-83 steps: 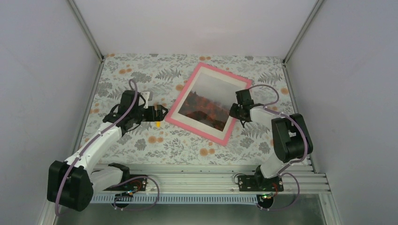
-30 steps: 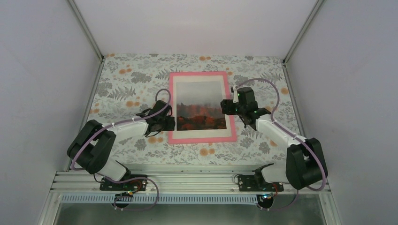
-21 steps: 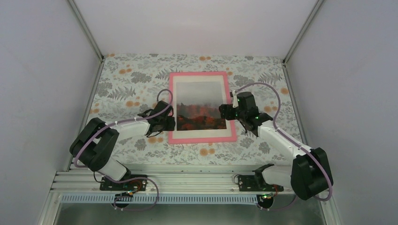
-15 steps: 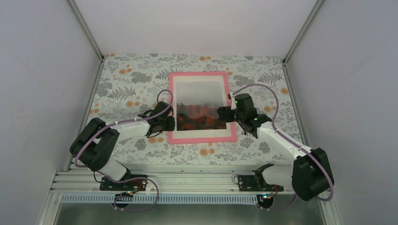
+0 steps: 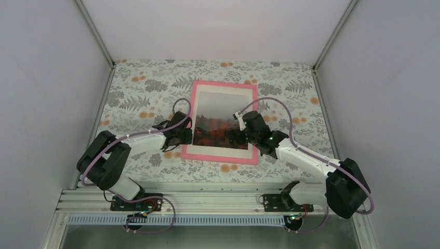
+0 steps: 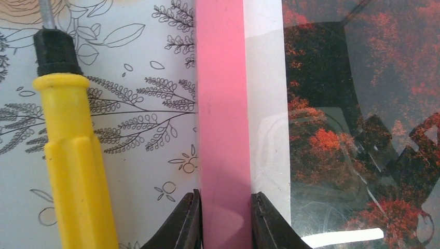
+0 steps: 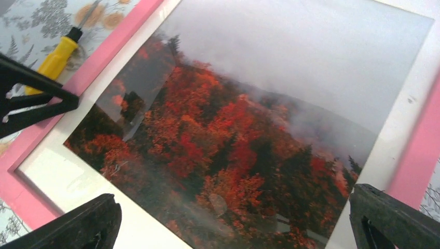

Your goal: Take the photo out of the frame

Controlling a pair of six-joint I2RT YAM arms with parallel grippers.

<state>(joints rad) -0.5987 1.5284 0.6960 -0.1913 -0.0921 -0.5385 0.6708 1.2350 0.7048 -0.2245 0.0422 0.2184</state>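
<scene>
The pink frame point(image 5: 220, 157) lies flat on the floral table with the photo point(image 5: 222, 115) inside it under glass, red-orange trees below a grey misty sky. A white mat point(image 7: 67, 176) borders the photo point(image 7: 249, 119). My left gripper point(image 5: 188, 136) is at the frame's left side. In the left wrist view its jaws point(image 6: 224, 199) are shut on the pink rail point(image 6: 220, 104), one finger on each side. My right gripper point(image 5: 233, 136) hovers over the photo's lower part. Its jaws point(image 7: 233, 207) stand wide open with nothing between them.
A yellow-handled screwdriver point(image 6: 78, 155) lies on the table just left of the frame's left rail, close beside my left gripper, and also shows in the right wrist view point(image 7: 54, 59). White walls enclose the table on three sides.
My left gripper has closed on the frame's left rail. The right gripper has opened wider and moved left over the photo. The frame has turned slightly, its top toward the right.
</scene>
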